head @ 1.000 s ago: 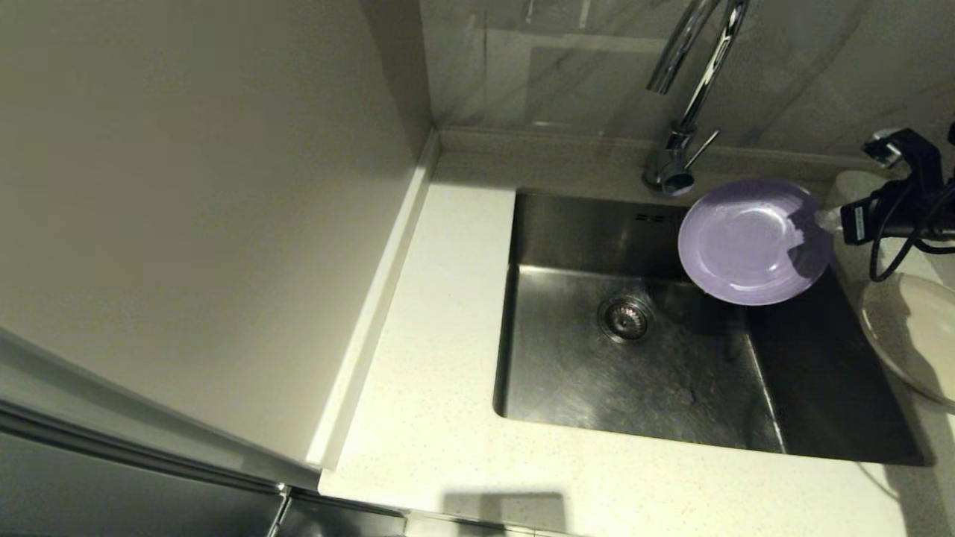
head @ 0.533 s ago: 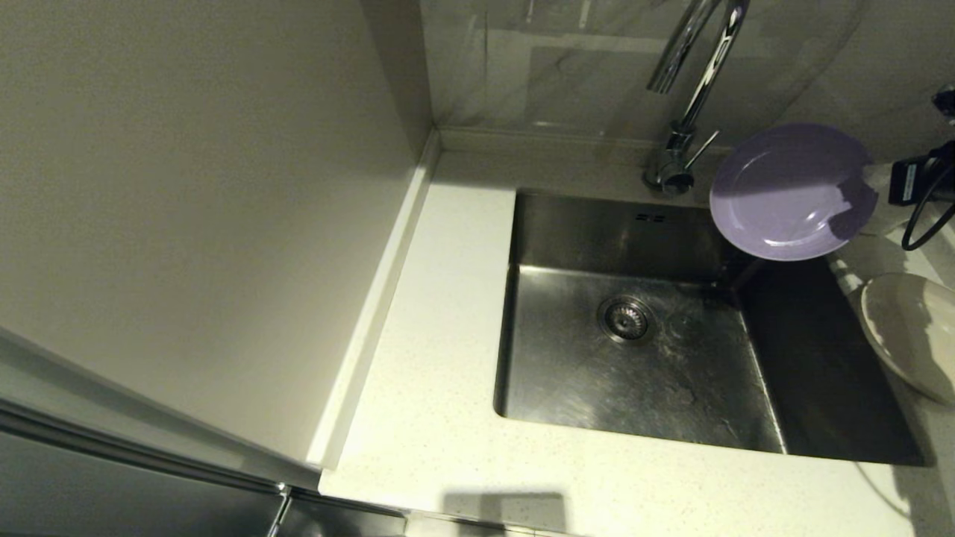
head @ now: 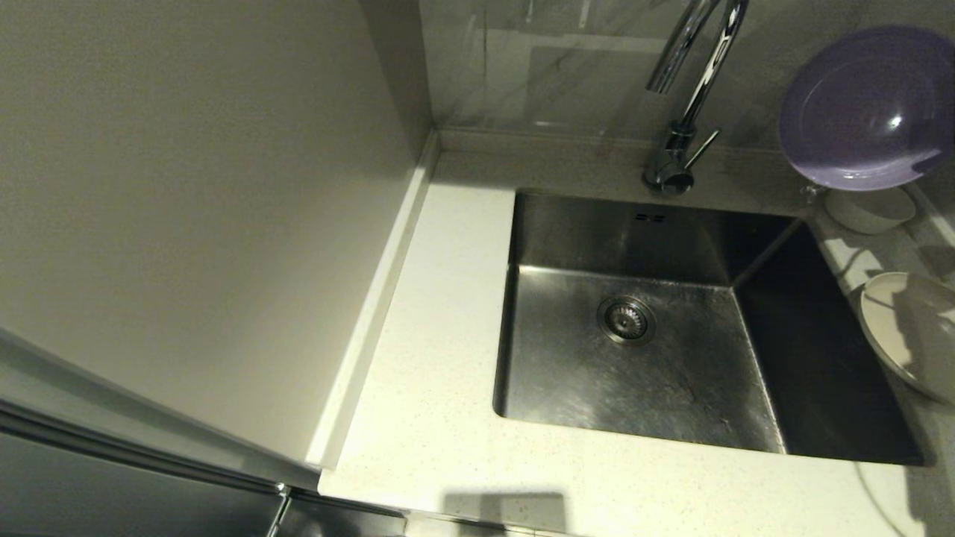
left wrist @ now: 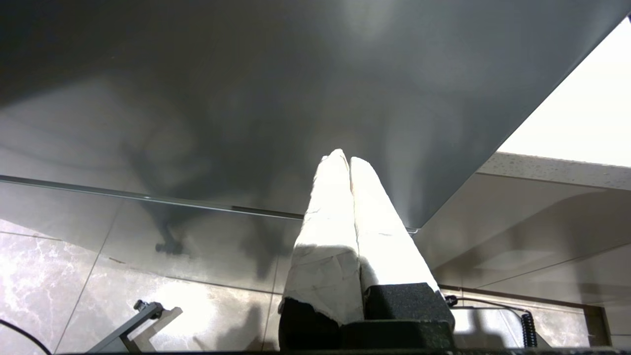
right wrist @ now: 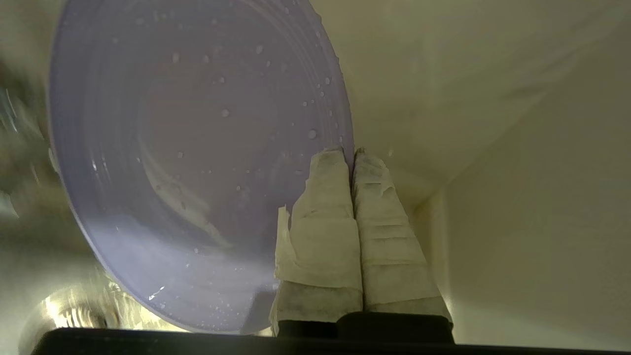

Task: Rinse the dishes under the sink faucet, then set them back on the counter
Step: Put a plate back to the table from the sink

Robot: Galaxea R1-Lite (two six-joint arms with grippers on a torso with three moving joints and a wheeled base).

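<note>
Lilac plate (head: 865,104) was held up in the air in the head view, at the far right, to the right of the faucet (head: 686,97) and above the back of the desk (head: 440,358). It stood tilted, with its hollow face toward the camera, and it was clear of the sink (head: 671,373). Just below it, a small white bowl (head: 869,209) rested on the desk near the back right corner of the sink. A cream plate (head: 906,335) lay on the desk at the right side of the sink, cut by the picture edge. The drain strainer (head: 625,319) was visible in the sink bottom, and two small slots (head: 650,218) in its back wall. No claw showed in this view.

In the left wrist view, the left claw (left wrist: 343,160) was clenched, with its two wrapped fingers (left wrist: 328,217) pressed together and nothing between them. It pointed at a dark grey panel (left wrist: 246,98), away from the sink.

In the right wrist view, the right claw (right wrist: 347,154) was grasping the lilac plate (right wrist: 197,148) by its rim, which was pinched between the two wrapped fingers (right wrist: 320,222). Small water drops were on the face of the plate.
</note>
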